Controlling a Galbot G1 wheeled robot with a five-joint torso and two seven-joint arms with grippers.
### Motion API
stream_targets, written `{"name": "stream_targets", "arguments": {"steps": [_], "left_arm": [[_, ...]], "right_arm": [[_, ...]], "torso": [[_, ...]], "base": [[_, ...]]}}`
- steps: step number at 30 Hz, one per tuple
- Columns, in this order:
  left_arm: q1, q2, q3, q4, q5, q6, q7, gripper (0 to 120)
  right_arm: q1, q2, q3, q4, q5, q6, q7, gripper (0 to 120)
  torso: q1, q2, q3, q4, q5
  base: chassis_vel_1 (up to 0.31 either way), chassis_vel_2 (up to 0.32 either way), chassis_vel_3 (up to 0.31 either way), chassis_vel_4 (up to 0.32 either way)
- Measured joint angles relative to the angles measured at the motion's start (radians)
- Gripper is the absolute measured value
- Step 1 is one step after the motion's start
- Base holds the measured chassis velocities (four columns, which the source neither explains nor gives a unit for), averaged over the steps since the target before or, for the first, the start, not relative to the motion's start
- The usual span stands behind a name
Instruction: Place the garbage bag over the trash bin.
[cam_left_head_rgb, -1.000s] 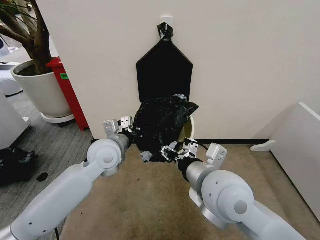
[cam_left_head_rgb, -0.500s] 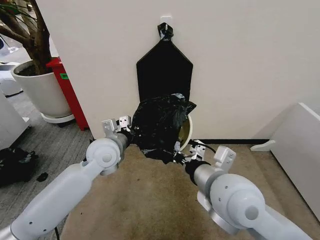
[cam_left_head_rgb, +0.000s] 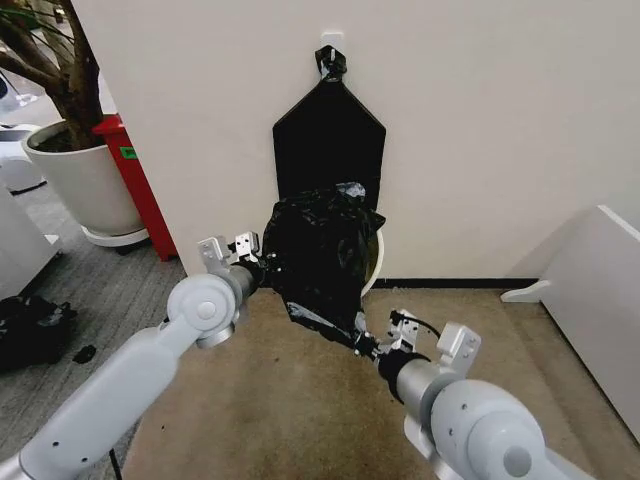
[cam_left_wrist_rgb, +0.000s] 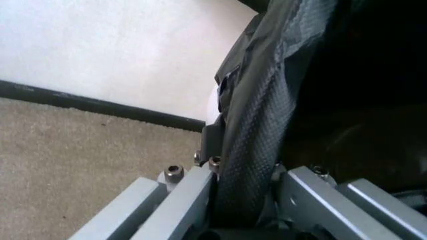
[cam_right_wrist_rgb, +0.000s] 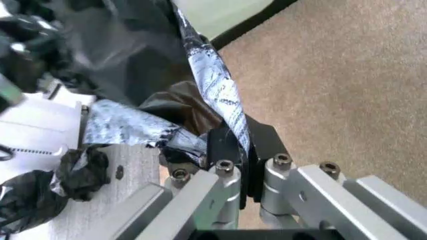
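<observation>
My left gripper (cam_left_head_rgb: 262, 268) is clamped on the garbage bag (cam_left_head_rgb: 322, 250) at its side edge, film bunched between the fingers (cam_left_wrist_rgb: 200, 190). My right gripper (cam_left_head_rgb: 372, 343) pinches a stretched strip of the same bag's lower corner, fingers (cam_right_wrist_rgb: 223, 145) closed on it. Bag drapes over the trash bin (cam_left_head_rgb: 378, 262), beyond both fingertips, against the wall (cam_left_head_rgb: 500, 130); bin rim shows at bag's right.

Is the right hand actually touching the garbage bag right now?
Touching. The right wrist view shows the right hand shut on a stretched strip of the garbage bag.
</observation>
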Motion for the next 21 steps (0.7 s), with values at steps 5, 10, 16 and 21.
{"name": "stream_targets", "arguments": {"steps": [5, 10, 16, 21], "left_arm": [[0.013, 0.003, -0.019, -0.011, -0.044, 0.000, -0.006, 0], [0.024, 0.008, -0.040, -0.019, -0.095, 0.001, -0.022, 0], [0.028, 0.012, -0.054, -0.020, -0.135, -0.005, -0.040, 0], [0.017, 0.011, -0.057, -0.015, -0.174, 0.000, -0.045, 0]], "right_arm": [[-0.033, 0.013, 0.006, -0.038, -0.072, -0.002, -0.045, 0], [-0.056, 0.014, 0.006, -0.069, -0.181, -0.006, -0.094, 0], [-0.090, 0.013, -0.019, -0.123, -0.428, 0.005, -0.207, 0], [-0.117, 0.020, -0.034, -0.153, -0.570, 0.034, -0.285, 0]], "torso": [[0.000, 0.000, 0.000, 0.0001, 0.0000], [0.000, 0.000, 0.000, 0.0000, 0.0000], [0.000, 0.000, 0.000, 0.0000, 0.0000], [0.000, 0.000, 0.000, 0.0000, 0.0000]], "base": [[0.000, 0.000, 0.000, 0.000], [0.000, 0.000, 0.000, 0.000], [0.000, 0.000, 0.000, 0.000], [0.000, 0.000, 0.000, 0.000]]}}
